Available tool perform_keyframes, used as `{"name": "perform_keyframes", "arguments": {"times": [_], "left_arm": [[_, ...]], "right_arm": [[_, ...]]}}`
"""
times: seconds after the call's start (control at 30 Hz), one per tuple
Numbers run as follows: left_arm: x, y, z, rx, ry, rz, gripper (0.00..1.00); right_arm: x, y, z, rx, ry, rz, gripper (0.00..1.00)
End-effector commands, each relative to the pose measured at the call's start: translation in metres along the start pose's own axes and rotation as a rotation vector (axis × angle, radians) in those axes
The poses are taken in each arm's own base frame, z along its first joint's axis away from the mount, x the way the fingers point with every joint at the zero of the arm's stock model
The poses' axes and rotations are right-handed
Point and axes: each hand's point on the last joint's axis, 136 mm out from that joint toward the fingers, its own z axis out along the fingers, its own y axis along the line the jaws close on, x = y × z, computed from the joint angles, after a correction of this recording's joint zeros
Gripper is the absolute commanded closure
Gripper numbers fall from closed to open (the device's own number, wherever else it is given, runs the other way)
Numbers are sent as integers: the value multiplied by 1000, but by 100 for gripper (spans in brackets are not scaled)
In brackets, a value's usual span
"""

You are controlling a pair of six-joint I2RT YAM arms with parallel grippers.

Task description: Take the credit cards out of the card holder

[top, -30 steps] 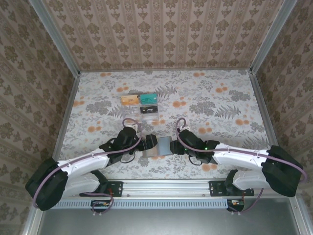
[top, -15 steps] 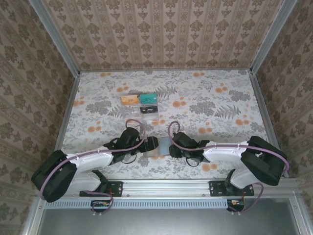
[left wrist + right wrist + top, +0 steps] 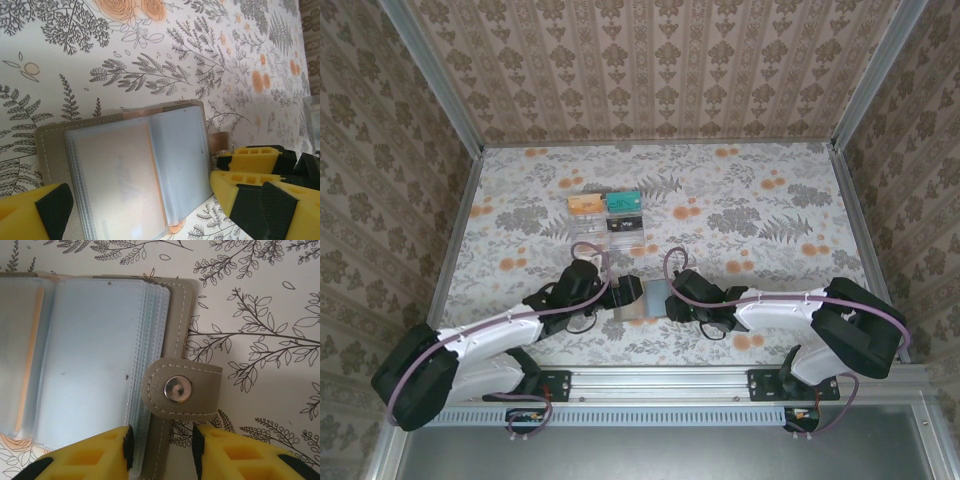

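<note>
Judging by its soft cover and floppy clear sleeves, the holder (image 3: 644,298) is light and limp. Expect it to slide or lift off the table (image 3: 770,200) if a card is tugged without the cover pinned. The cards should be thin, stiff, slick plastic, probably snug in their pockets.

Best hold, as I read it: one arm pins the bare cover margin or the snap tab (image 3: 180,390). The other pinches a card's exposed edge at a pocket mouth. Which side the mouths open on, I cannot tell.

Appearance: grey-brown bifold with pale stitching, lying open and flat. A stack of frosted sleeves (image 3: 90,355) is fanned across it. One pocket shows a pale card (image 3: 117,170) with an orange edge, its print blurred. The tab carries a round metal snap.

Position: near the front of the table, between the two arms, well short of the clear stand (image 3: 607,215).

Left gripper (image 3: 137,195): fingers spread wide over the open holder, nothing clamped.

Right gripper (image 3: 161,437): fingers part-way apart, straddling the cover's right margin just below the tab. No pinch seen.
</note>
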Motion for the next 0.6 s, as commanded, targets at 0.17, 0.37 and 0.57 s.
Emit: {"name": "perform_keyframes", "arguments": {"times": [0.17, 0.37, 0.57], "left_arm": [[10, 2, 8, 16, 37, 1, 1], [11, 0, 13, 25, 52, 0, 2], [14, 0, 17, 27, 64, -2, 2]], "right_arm": [[6, 7, 7, -22, 28, 10, 61], [6, 7, 8, -21, 28, 11, 61], [7, 8, 9, -22, 31, 12, 61]]}}
